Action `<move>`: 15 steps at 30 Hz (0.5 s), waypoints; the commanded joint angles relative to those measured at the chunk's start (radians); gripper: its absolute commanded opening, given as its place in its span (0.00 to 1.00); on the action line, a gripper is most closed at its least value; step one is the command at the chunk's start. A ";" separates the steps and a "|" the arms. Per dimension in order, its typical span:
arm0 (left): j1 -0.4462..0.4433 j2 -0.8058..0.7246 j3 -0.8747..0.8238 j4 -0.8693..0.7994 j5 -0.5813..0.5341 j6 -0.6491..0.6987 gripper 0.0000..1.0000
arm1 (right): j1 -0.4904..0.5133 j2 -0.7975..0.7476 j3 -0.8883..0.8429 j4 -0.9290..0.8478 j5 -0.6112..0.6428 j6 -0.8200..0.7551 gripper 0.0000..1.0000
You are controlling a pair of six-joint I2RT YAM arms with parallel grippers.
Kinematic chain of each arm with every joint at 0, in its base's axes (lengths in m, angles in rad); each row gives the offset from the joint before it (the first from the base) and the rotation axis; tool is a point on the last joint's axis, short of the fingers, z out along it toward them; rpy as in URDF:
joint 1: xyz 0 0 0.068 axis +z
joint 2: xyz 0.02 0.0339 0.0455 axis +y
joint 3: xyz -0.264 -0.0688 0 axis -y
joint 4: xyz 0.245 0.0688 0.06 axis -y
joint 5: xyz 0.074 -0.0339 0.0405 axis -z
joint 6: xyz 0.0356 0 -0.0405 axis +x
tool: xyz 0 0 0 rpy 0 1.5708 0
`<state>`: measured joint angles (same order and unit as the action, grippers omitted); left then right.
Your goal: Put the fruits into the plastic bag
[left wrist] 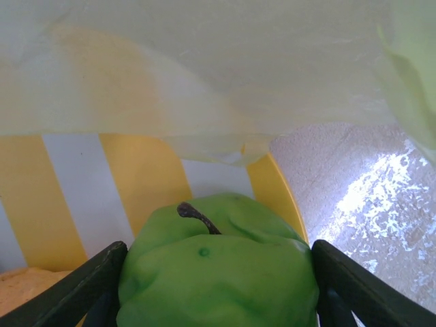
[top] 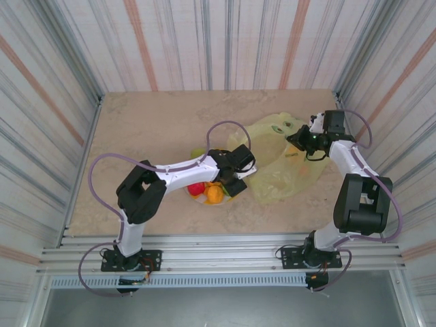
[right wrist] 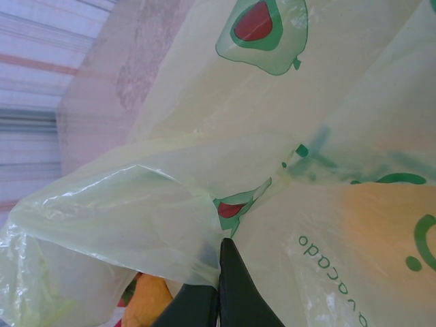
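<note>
A green fruit (left wrist: pixel 218 266) with a dark stem lies on the yellow-and-white striped plate (left wrist: pixel 143 170). My left gripper (left wrist: pixel 218 246) has one black finger (left wrist: pixel 88 289) against each side of it. From above, the left gripper (top: pixel 234 185) is at the plate's right edge, beside a red fruit (top: pixel 196 189) and an orange fruit (top: pixel 214 195). The plastic bag (top: pixel 286 170) lies to the right, translucent yellow-green with avocado prints. My right gripper (top: pixel 298 139) holds its upper edge up; its fingers (right wrist: pixel 221 245) are pinched on the film (right wrist: pixel 340 102). An orange shape (top: pixel 291 156) shows through the bag.
The plate (top: pixel 203 201) sits near the table's front middle, under the left forearm. The bag's edge drapes over the plate's far side (left wrist: pixel 204 82). Striped walls enclose the table on three sides. Bare tabletop (top: pixel 150 129) lies at the back left.
</note>
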<state>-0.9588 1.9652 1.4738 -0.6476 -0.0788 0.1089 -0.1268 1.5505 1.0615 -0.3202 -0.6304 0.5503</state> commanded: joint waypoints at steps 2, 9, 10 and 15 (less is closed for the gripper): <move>-0.010 -0.109 0.009 0.025 0.030 0.012 0.67 | -0.008 0.000 -0.008 -0.001 -0.022 0.015 0.00; -0.009 -0.271 -0.026 0.166 0.093 0.027 0.66 | -0.006 0.005 -0.014 0.005 -0.027 0.015 0.00; -0.009 -0.278 -0.025 0.197 0.089 0.033 0.66 | -0.005 0.004 -0.016 0.006 -0.027 0.015 0.00; -0.002 -0.205 0.034 0.318 0.039 0.071 0.65 | 0.002 0.004 -0.016 0.007 -0.030 0.016 0.00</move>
<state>-0.9623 1.7073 1.4792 -0.4198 -0.0235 0.1368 -0.1265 1.5505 1.0588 -0.3161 -0.6369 0.5503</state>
